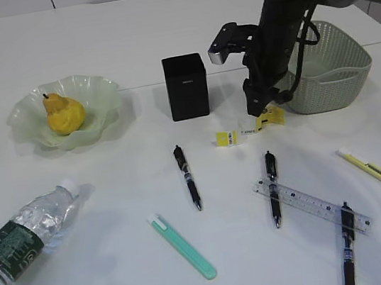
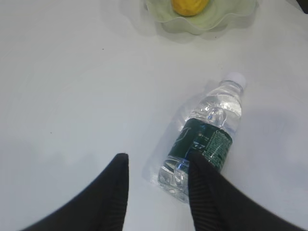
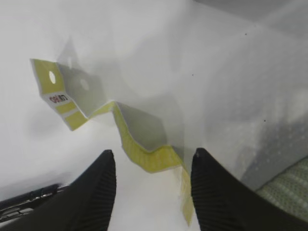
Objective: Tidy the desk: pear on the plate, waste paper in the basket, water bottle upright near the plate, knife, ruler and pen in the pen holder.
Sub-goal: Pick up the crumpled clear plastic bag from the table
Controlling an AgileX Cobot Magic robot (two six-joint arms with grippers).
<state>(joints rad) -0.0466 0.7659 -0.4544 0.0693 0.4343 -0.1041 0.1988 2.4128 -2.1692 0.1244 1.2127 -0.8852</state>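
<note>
The waste-paper step looked to be in hand. The right gripper (image 3: 153, 166) hung over the crumpled yellow-and-white paper strip (image 3: 139, 139) lying on the white counter (image 1: 90, 50) just beside the sage-green perforated plastic basket (image 1: 335, 56), its fingers apart around the strip's near end and not yet clamped. Closing on it, lifting and carrying it over the basket's rim probably came next. The left gripper (image 2: 159, 192), fingers apart, hovered above the clear plastic water bottle (image 2: 207, 134), which lay on its side. The left arm was outside the exterior view.

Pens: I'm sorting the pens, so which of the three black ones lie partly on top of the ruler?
The black pen at the bottom right and the middle one. The bottom-right pen's upper end crosses the ruler; the middle pen also crosses it, near the ruler's left end, and the left pen lies clear.
</note>
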